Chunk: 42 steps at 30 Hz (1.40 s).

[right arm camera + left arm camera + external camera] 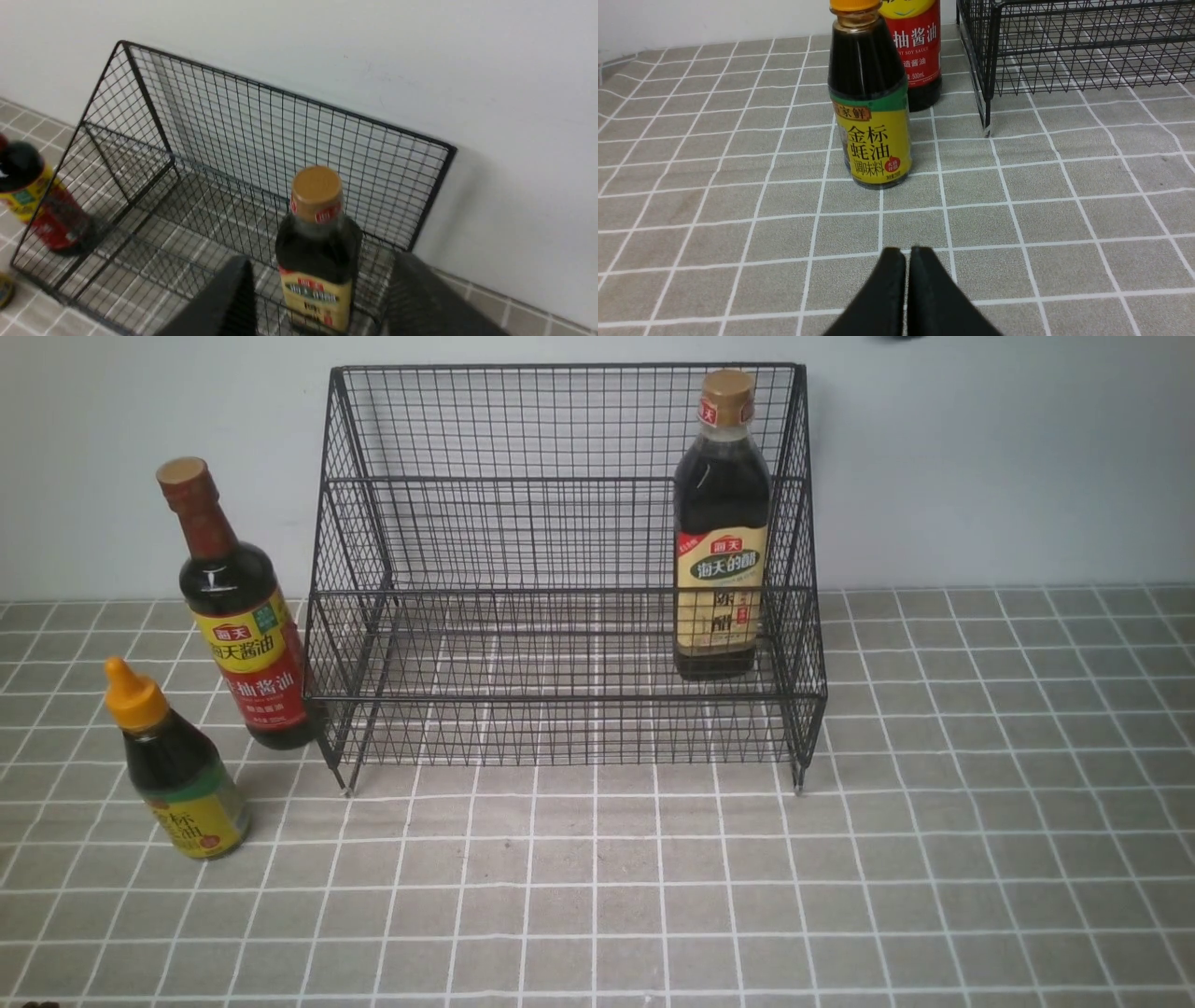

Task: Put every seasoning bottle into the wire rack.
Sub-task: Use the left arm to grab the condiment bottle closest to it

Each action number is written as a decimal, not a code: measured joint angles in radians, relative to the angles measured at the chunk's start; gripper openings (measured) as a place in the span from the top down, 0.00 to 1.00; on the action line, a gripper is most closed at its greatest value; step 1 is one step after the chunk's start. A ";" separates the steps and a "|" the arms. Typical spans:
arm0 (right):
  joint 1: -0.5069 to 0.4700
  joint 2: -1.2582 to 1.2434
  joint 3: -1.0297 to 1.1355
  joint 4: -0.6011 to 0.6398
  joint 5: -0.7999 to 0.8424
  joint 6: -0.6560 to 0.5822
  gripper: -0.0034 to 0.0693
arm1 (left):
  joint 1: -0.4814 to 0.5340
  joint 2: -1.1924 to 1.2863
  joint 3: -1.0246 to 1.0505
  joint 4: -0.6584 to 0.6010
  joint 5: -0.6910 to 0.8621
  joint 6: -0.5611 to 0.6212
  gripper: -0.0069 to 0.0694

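- Front view: grey tiled tabletop (980, 803), pale wall (980, 457).
- One wire rack (523, 523); three bottles: tan-cap bottle (721, 551) inside at right, long-neck bottle (241, 625) and orange-cap bottle (177, 775) on tiles, left.
- Left gripper (906, 261) pinched closed; right gripper (321, 259) spread wide.

Three cameras covered the wire rack (569, 569) on a tiled counter (934, 896).
The front camera faced the wall (980, 457), taking in the whole rack. The left wrist camera sat low, close to the orange-capped bottle (871, 98); the right wrist camera looked steeply down over the tan-capped bottle (317, 252). All three shared the rack.
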 joint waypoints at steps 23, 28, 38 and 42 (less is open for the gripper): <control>0.000 -1.347 1.091 -0.095 -0.595 0.341 0.97 | 0.000 0.000 0.000 0.000 0.000 0.000 0.92; 0.000 -1.405 1.186 -0.153 -0.592 0.345 0.97 | 0.000 0.000 0.000 0.000 0.000 0.000 0.92; -0.001 -1.405 1.324 -0.339 -0.588 0.328 0.97 | 0.000 0.000 0.000 0.000 0.000 0.000 0.92; -0.101 -1.405 1.440 -0.336 -0.594 0.350 0.97 | 0.000 0.000 0.000 0.000 0.000 0.000 0.92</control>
